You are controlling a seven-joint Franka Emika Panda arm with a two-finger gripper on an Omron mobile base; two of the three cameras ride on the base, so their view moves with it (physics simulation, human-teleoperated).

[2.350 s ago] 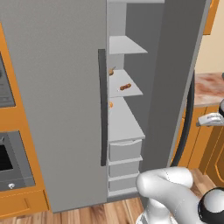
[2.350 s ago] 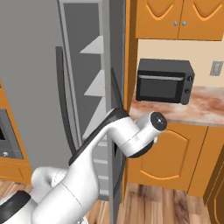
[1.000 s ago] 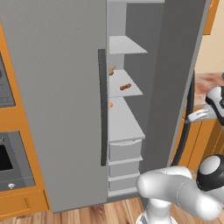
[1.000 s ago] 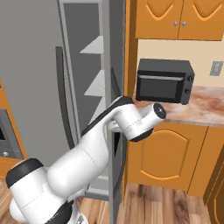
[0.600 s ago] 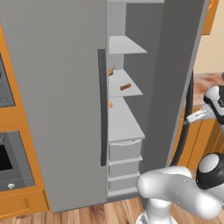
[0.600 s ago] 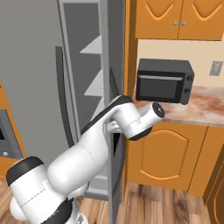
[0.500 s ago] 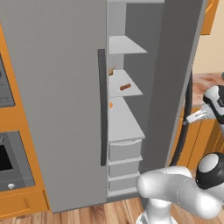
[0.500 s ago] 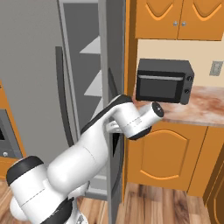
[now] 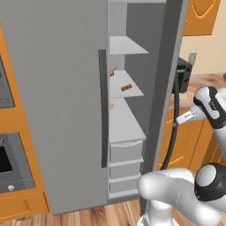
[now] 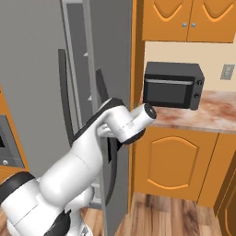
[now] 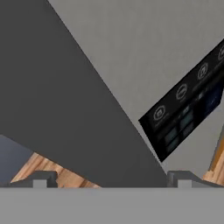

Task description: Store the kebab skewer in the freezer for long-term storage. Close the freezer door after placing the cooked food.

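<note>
The freezer (image 9: 127, 126) stands open, with pale shelves and drawers inside. The kebab skewer (image 9: 126, 88) lies on a middle shelf. Swung out to the right and seen edge-on is the freezer door (image 9: 168, 62), its dark handle (image 9: 175, 119) on the outer side. My gripper (image 9: 182, 118) sits beside that outer face, close to the handle. In the hand view my gripper (image 11: 111, 179) is open with nothing between its fingertips, facing the grey freezer door (image 11: 131, 48) and its black dispenser panel (image 11: 188, 109).
A small orange food item (image 9: 111, 106) sits toward the back of a shelf. The plain fridge door (image 9: 57, 101) is shut at left. A black microwave (image 10: 173, 85) stands on the marble counter (image 10: 209, 115) above orange cabinets (image 10: 170, 166). Wood floor lies below.
My hand has edged slightly up and toward the freezer door's outer face. The door has swung partway toward closed, the skewer stays on its shelf and the jaws stay open.
</note>
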